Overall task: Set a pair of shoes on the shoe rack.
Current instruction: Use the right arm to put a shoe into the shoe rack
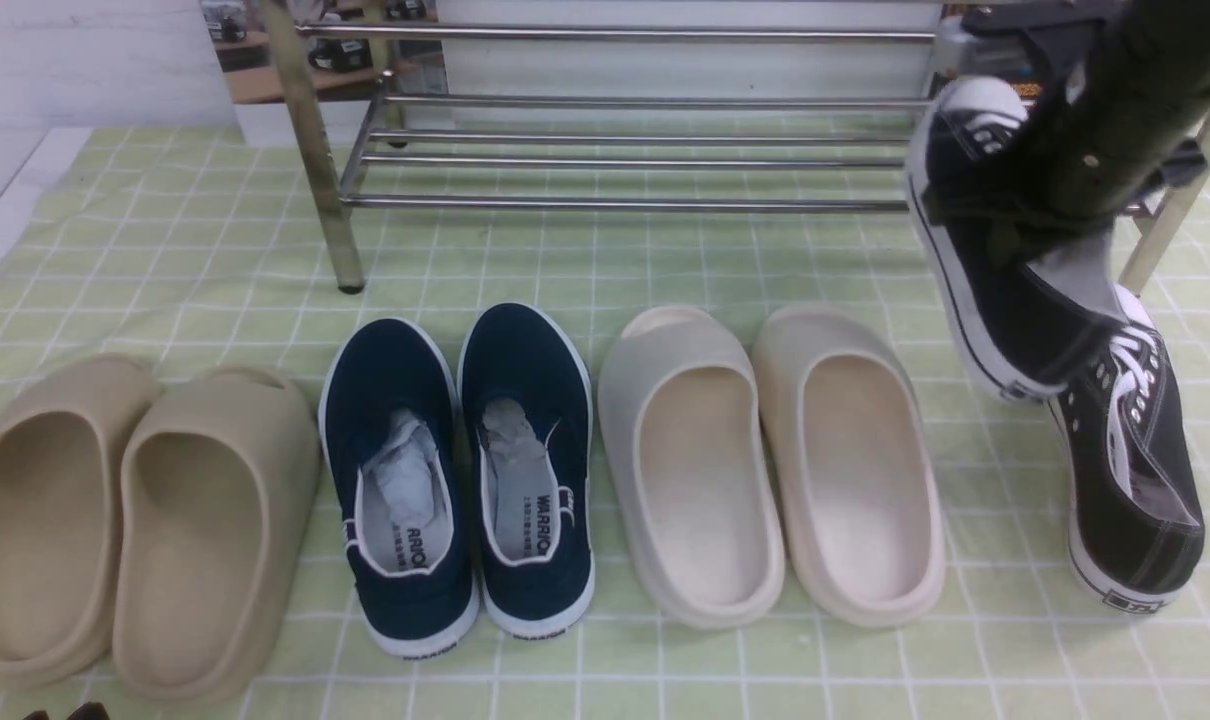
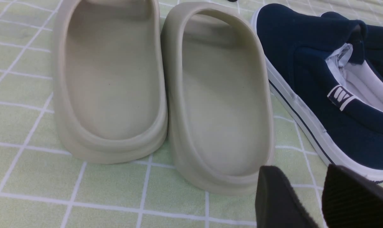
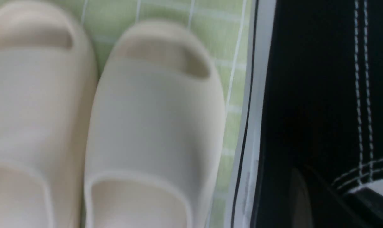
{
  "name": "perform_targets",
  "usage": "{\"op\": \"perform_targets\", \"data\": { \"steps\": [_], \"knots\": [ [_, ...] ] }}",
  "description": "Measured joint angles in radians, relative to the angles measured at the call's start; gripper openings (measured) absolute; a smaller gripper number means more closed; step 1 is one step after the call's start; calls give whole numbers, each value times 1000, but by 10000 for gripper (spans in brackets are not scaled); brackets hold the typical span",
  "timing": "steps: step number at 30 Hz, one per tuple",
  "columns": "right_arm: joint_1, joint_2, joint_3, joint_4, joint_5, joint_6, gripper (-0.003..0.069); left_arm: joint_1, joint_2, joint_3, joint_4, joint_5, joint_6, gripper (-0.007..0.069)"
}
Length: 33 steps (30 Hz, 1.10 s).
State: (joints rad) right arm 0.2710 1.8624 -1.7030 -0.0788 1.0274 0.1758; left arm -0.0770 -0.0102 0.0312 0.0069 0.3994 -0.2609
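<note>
Right pincer grips one black sneaker, lifted beside the shoe rack (nothing shelved yet); the other sneaker sits before it.

Cloth is pale green with a white grid, sneakers black and white, slip-ons navy, tan slides, cream slides, shiny silver rack.

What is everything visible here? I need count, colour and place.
tan slides: two, tan, far left
navy slip-ons: two, navy, left of centre
cream slides: two, cream, right of centre
lifted sneaker: one, black and white, tilted in air, right
other sneaker: one, black and white, on cloth, far right
shoe rack: one, steel, back
cloth: one, green checked, under the shoes
left fingers: two, black, apart, near tan slides
right arm: one, dark, holding lifted sneaker
</note>
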Motion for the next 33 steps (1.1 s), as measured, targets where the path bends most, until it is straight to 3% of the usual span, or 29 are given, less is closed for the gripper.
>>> {"op": "perform_targets", "data": {
  "steps": [17, 25, 28, 33],
  "knots": [
    [1, 489, -747, -18, 117, -111, 18, 0, 0, 0, 0, 0, 0, 238],
    [-1, 569, -819, 1, 79, -176, 31, 0, 0, 0, 0, 0, 0, 238],
    [-1, 569, -826, 1, 37, -176, 76, 0, 0, 0, 0, 0, 0, 238],
    [-1, 558, -832, -1, 15, -101, 313, 0, 0, 0, 0, 0, 0, 238]
  ]
}}
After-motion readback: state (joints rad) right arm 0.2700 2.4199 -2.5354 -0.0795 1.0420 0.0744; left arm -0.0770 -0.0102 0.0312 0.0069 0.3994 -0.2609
